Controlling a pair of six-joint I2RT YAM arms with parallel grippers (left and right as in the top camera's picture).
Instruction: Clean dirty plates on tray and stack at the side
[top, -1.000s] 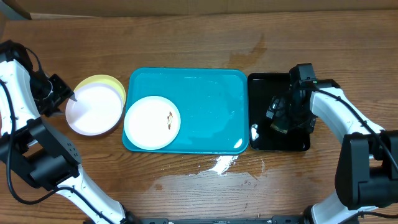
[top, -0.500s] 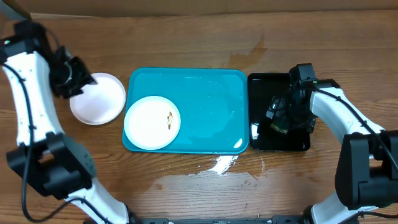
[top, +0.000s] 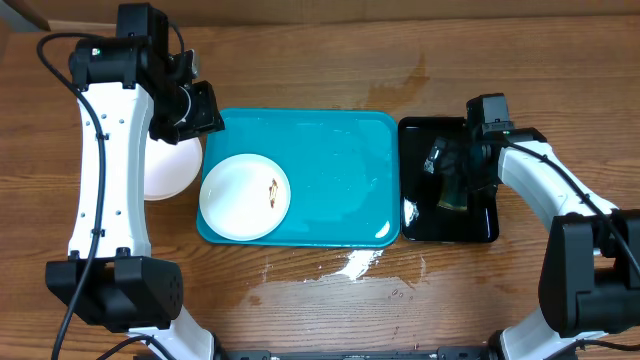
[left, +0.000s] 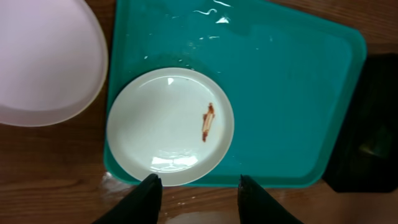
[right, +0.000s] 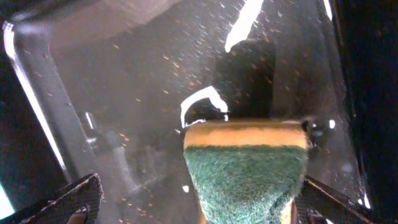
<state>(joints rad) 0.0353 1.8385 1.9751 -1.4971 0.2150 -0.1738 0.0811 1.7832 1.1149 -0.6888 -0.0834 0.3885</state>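
A white plate (top: 245, 197) with a small brown smear (top: 272, 188) lies at the front left of the turquoise tray (top: 340, 160). The left wrist view shows the same plate (left: 155, 130) and tray (left: 292, 93). Stacked plates (top: 168, 172) sit on the table left of the tray, partly hidden under my left arm, and also show in the left wrist view (left: 43, 62). My left gripper (top: 190, 112) is open and empty, high above the tray's left side (left: 198, 182). My right gripper (top: 452, 185) is open astride a green-and-yellow sponge (right: 245, 168).
A narrow black tray (top: 420, 228) stands right of the turquoise tray and holds the sponge (top: 450, 203); its wet floor fills the right wrist view (right: 124, 93). Water is spilled on the wooden table (top: 352, 265) in front of the tray.
My left arm let go of a white plate on the stack at the left, then swung up and right over the tray's left side. The right arm hardly moved.
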